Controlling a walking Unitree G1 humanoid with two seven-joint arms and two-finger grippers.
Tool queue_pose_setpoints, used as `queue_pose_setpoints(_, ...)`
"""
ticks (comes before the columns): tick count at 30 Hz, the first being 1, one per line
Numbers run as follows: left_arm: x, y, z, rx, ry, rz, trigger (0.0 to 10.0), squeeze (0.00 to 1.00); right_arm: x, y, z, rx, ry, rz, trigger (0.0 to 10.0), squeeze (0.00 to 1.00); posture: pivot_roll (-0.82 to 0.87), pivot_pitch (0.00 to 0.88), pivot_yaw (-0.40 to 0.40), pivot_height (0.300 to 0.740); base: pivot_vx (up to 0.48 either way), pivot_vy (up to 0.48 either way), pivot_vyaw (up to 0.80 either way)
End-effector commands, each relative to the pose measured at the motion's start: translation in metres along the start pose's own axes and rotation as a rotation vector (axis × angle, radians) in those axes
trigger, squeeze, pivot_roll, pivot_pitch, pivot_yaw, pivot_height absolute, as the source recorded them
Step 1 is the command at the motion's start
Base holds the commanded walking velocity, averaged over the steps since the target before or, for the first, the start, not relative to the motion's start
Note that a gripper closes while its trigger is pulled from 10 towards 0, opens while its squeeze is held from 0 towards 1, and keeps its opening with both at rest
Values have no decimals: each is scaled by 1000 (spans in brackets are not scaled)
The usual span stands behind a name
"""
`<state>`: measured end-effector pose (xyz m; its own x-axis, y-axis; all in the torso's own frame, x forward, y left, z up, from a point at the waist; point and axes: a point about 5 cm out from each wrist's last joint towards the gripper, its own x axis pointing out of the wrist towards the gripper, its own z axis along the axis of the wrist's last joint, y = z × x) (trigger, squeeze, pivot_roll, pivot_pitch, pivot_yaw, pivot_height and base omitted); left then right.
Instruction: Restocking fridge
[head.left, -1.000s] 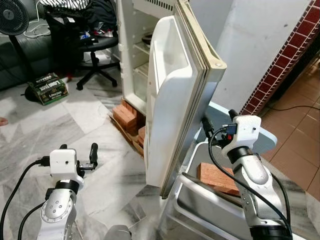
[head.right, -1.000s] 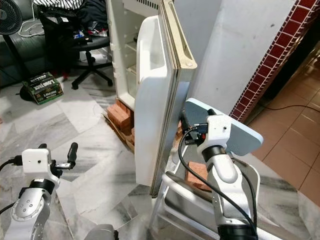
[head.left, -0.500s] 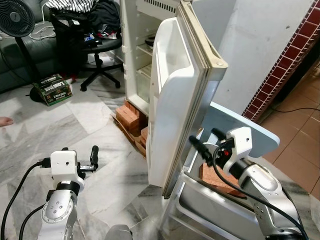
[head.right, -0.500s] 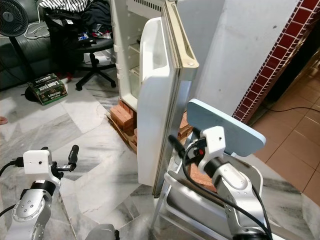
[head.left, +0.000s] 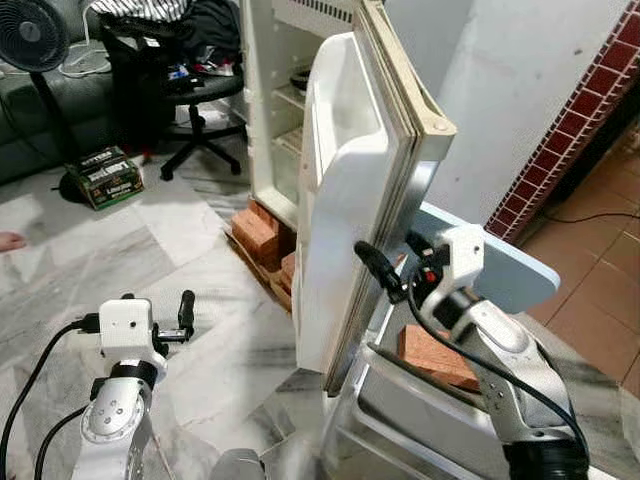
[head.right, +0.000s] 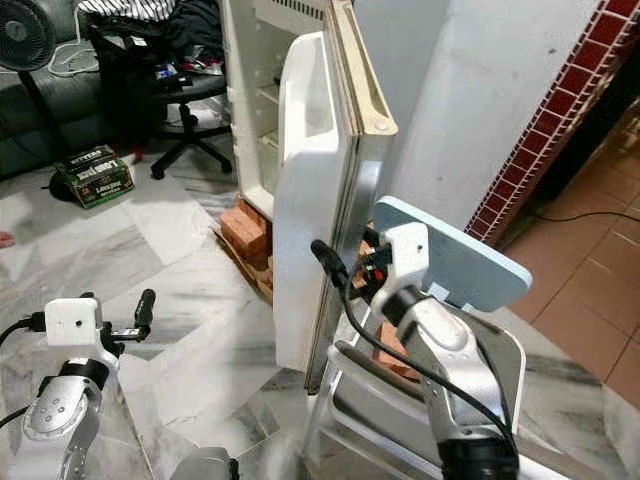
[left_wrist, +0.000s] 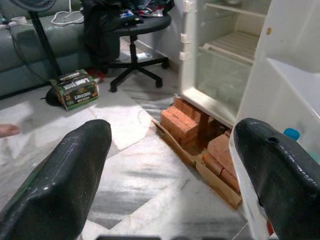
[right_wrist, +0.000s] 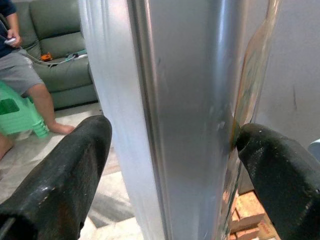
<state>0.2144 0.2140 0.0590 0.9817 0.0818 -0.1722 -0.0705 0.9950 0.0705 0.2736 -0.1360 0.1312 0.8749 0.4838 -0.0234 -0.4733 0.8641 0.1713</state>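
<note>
Fridge (head.left: 275, 90): stands on bricks, open, shelves showing inside.
Fridge door (head.left: 345, 200): swung out, its free edge facing the robot.
Right arm: raised, bent at the elbow, reaching to the door's edge.
Right gripper (head.left: 392, 268): fingers (right_wrist: 55, 175) spread wide, straddling the door edge, one on each side; contact cannot be told.
Left gripper (head.left: 160, 320): held low over the marble floor, fingers (left_wrist: 60, 180) wide apart, holding nothing.

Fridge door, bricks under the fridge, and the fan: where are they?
fridge door (head.left: 335, 200), left eye view, inner white liner.
bricks (head.left: 262, 236), left eye view, top brick face.
fan (head.left: 30, 35), left eye view, grille.
</note>
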Motion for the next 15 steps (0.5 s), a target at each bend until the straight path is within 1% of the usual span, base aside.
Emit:
queue_pose_setpoints(1,2,0,-1,14,15,-4,10000,0,7,2,10,-16,-31,-1,10000,0,161,0,-50,740,0,0,0)
queue_pose_setpoints(4,3,-1,-2,14,17,-2,10000,0,20,1,21,-13,-78,-52,10000,0,164,0,-53,740,0,0,0)
queue_pose_setpoints(5,3,-2,-2,13,17,-2,10000,0,26,-2,27,-21,-95,-88,10000,0,165,0,-54,740,0,0,0)
queue_pose_setpoints(8,4,-2,-2,13,16,-3,10000,0,34,-6,33,-24,-107,-132,10000,0,167,0,-56,740,0,0,0)
queue_pose_setpoints(12,5,-4,-3,14,16,-2,10000,0,46,-11,52,-40,-159,-182,10000,0,172,0,-62,740,0,0,0)
queue_pose_setpoints(15,5,-4,-3,14,16,-1,10000,0,49,-15,56,-39,-174,-211,10000,0,170,0,-62,740,0,0,0)
